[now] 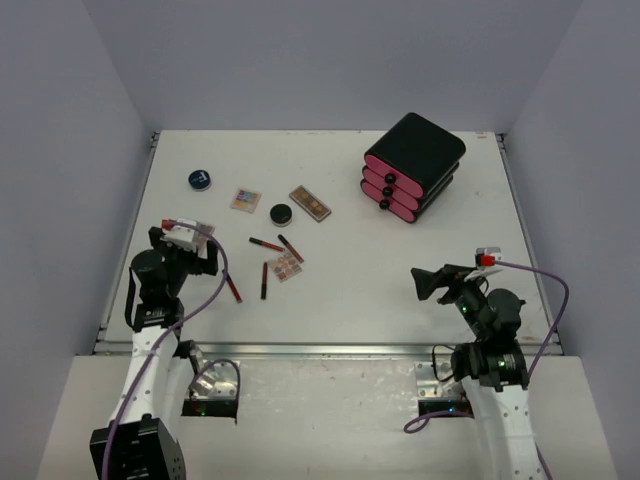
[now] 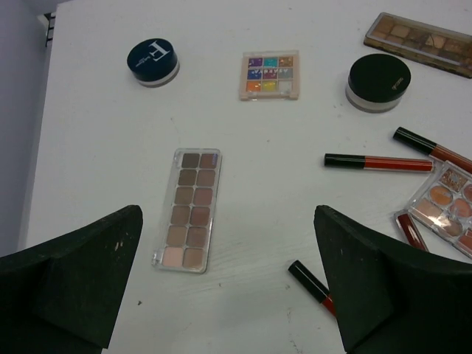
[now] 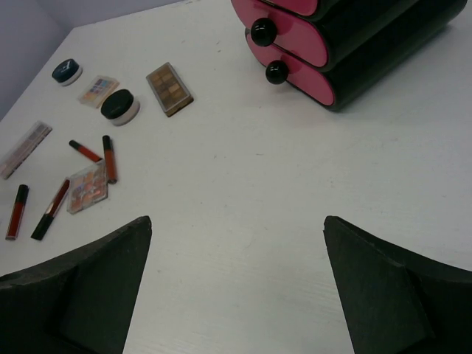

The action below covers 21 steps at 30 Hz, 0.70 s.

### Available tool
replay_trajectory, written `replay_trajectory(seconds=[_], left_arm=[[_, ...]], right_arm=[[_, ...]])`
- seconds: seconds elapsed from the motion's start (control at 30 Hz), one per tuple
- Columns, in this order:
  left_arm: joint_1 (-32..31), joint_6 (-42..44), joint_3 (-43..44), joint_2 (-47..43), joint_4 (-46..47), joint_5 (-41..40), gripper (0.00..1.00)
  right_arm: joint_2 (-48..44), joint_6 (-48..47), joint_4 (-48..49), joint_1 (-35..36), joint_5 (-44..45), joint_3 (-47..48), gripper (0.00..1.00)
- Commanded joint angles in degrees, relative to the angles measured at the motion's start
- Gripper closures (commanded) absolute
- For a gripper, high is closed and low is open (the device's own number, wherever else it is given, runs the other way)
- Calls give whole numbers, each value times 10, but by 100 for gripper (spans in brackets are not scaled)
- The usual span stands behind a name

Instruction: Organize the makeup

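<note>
**Left gripper** [image 2: 227, 215]: the jaws stand wide apart and hold nothing. Only the inner faces of the two fingers show, because the lower frame edge cuts off the rest.
- **Below the fingers:** a long neutral palette [image 2: 186, 210] lies flat on the table [image 2: 96, 147], between the fingers and untouched. In the top view the wrist hides part of it.
- **Just ahead, to the right:**
  - One red stick [image 2: 311, 282] is half hidden behind the finger on that side.
  - A second stick [image 2: 380, 162] lies farther right, fully in view.
  - A third stick [image 2: 431, 147] and a clear palette [image 2: 446, 203] of pink-orange shades both run off the frame edge.
  - A fourth stick [image 2: 410, 230] lies just beside the clear palette. Whether they touch cannot be told.
- **Farther ahead:**
  - A dark-blue jar [image 2: 153, 60] sits to the left.
  - A small square colour palette [image 2: 270, 74] sits in the centre.
  - A round black compact [image 2: 378, 80] sits to the right.
  - A brown palette [image 2: 420, 33] lies beyond the compact and is cropped at the corner.

**Right gripper** [image 3: 237, 223]: the jaws are equally wide and empty, above the table surface.
- **Ahead and to the right:** the black box with pink drawers [image 3: 346, 44] stands there with its top cut off. Two drawer knobs show in this wrist view.
- **The makeup:** all of it lies well apart from this gripper, ahead and to its left. The long neutral palette is clipped there by the frame edge.
</note>
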Motion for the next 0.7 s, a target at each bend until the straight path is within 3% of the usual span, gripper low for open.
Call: replay_trajectory(seconds=[0.0,0.1,0.2,0.27,0.4,0.47,0.57,0.67], left_arm=[[2,-44,16,1,33,-32,0],[2,-68,63,19,23,-16,0],[1,53,158,62,-35,145,0],[-4,58,217,103,-72,216,0],[-127,36,434,271,-184,121,10],[-199,59,528,339,-218,64,9],[-299,109,588,434,-225,-31,4],[-358,135,630,519,-229,-73,5]], right_arm=[[-33,12,9,-2,18,26,1],[-13,63,4,-2,44,50,1],[38,65,54,-2,25,79,1],[79,60,80,-2,15,107,1],[288,48,82,-2,23,253,1],[396,51,72,-3,45,325,7],[567,53,44,-2,80,457,22],[687,43,17,-2,106,562,20]])
